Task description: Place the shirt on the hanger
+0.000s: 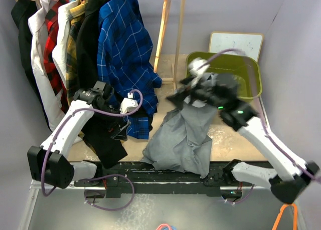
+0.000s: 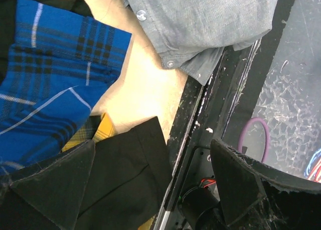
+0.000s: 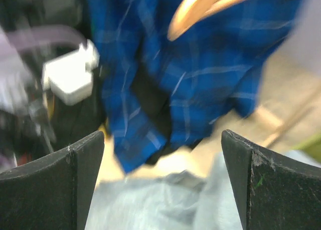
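Right gripper (image 3: 163, 140) stands wide above the shirt (image 1: 180, 135); left gripper (image 2: 153, 145) wide, empty.
Shirt is heaped at the table (image 1: 223, 135) near edge, the hanger (image 3: 200, 7) arm bare; hanging not yet done.

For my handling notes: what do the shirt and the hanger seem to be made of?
Shirt: soft woven cloth, matte light grey; a fine weave and loose folds show. Hanger: probably wood, smooth tan finish; the view is blurred, so this is uncertain.

Shirt (image 1: 183, 135): plain light grey with pale buttons. Hanger (image 3: 193, 9): light tan. Check shirt (image 1: 125, 44): blue with white windowpane lines. Plaid shirt (image 1: 52, 39): red and black. Bin (image 1: 253, 64): olive green. Cable (image 1: 100, 112): purple.
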Controlling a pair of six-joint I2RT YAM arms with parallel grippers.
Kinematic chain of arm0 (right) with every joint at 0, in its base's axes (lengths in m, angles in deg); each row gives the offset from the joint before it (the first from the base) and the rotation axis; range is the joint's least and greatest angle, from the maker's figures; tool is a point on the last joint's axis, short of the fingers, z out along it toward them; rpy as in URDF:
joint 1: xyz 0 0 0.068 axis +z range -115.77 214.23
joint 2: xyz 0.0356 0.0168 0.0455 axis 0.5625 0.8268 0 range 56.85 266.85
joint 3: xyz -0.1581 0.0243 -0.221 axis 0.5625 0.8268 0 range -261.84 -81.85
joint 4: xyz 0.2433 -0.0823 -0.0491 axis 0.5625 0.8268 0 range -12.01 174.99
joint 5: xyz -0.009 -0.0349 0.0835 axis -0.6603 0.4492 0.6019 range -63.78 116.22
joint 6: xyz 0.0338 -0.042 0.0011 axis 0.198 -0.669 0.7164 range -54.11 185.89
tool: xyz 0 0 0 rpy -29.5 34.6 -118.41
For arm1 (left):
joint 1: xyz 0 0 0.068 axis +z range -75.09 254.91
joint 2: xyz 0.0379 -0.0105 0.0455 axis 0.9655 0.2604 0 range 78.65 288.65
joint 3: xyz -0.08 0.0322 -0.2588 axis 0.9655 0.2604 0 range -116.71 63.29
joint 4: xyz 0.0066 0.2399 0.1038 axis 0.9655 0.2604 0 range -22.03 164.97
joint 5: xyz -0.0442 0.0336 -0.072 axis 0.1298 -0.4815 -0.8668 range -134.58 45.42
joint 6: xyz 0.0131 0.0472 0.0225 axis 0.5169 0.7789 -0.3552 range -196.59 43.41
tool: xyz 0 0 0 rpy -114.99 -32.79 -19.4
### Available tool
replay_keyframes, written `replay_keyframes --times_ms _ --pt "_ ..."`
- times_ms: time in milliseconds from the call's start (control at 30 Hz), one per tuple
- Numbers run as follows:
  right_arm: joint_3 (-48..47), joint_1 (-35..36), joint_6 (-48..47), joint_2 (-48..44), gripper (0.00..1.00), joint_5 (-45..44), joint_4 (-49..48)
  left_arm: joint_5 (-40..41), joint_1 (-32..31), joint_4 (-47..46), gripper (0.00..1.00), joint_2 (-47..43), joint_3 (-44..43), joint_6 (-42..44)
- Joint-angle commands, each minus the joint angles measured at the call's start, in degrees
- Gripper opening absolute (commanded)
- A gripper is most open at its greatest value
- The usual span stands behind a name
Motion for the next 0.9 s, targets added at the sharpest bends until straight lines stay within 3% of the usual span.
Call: replay_keyframes --times_ms 0,133,200,333,533,667,867 --pt "6.3 14.1 -19.5 6.9 1.0 -9.1 5.8 2.1 -0.2 2.1 0.99 -6.7 -6.2 -3.0" --pt "11.0 14.8 -27.4 8.9 1.0 -7.6 -8.8 7.4 -0.2 6.3 0.99 -10.7 -10.3 -4.9" --pt "9.7 14.8 -30.9 13.1 1.0 -8.0 -10.5 10.6 -0.2 8.1 0.99 -12.6 -10.8 -5.7" --pt "2.6 14.7 -36.8 24.7 0.99 -6.8 -5.0 16.5 -0.2 9.2 0.99 -16.6 -10.5 -8.2" --pt "-7.0 14.8 -40.1 39.1 0.98 -6.4 10.2 14.9 0.2 9.6 0.99 -19.9 -7.5 -8.6" --pt "-6.5 14.8 -40.0 39.5 0.98 -5.0 17.5 13.9 0.3 8.0 0.99 -19.7 -5.5 -9.3" --pt "-4.0 14.2 -38.1 38.4 0.98 -3.3 21.0 12.1 0.3 7.2 0.99 -18.6 -4.5 -8.5"
